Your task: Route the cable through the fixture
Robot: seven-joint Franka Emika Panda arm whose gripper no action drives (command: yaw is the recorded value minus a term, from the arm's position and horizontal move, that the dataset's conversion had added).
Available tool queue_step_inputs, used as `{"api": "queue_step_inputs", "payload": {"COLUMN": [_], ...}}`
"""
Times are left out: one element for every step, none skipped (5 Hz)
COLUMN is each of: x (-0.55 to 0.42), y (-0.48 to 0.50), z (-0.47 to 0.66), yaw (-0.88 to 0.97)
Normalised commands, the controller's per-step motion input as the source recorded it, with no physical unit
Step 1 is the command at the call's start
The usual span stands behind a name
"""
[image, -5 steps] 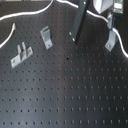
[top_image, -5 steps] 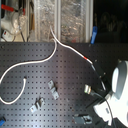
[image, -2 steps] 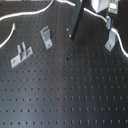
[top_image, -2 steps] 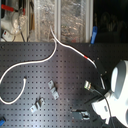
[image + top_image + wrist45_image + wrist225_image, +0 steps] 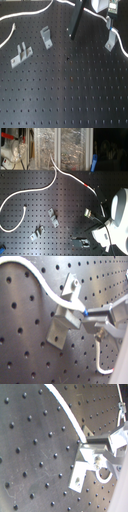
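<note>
The cable (image 5: 71, 176) is a thin white cord with a red band (image 5: 90, 187); it runs down the board toward the white arm. The fixture (image 5: 111, 40), a slim leaning grey bracket, stands at the first exterior view's right, with the cable (image 5: 118, 39) passing beside it. In the first wrist view the cable (image 5: 47, 287) lies across the top of the fixture (image 5: 62, 323) and ends at my gripper (image 5: 97, 318), which is shut on it. The second wrist view shows the cable (image 5: 67, 414) leading to the gripper (image 5: 92, 449), just above the fixture (image 5: 79, 476).
A bent-strip bracket (image 5: 46, 37) and a low two-pronged bracket (image 5: 21, 54) stand on the black perforated board (image 5: 70, 95). A black post (image 5: 75, 22) rises near the fixture. A plain white cord (image 5: 20, 198) loops at the second exterior view's left.
The arm has shifted only slightly in the second exterior view, still holding the cable by the fixture. The brackets and the plain cord have not moved.
</note>
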Motion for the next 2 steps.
{"api": "queue_step_inputs", "payload": {"x": [-0.200, -0.305], "y": [-0.179, -0.151], "z": [0.12, 0.11], "yaw": [0.02, 0.08]}}
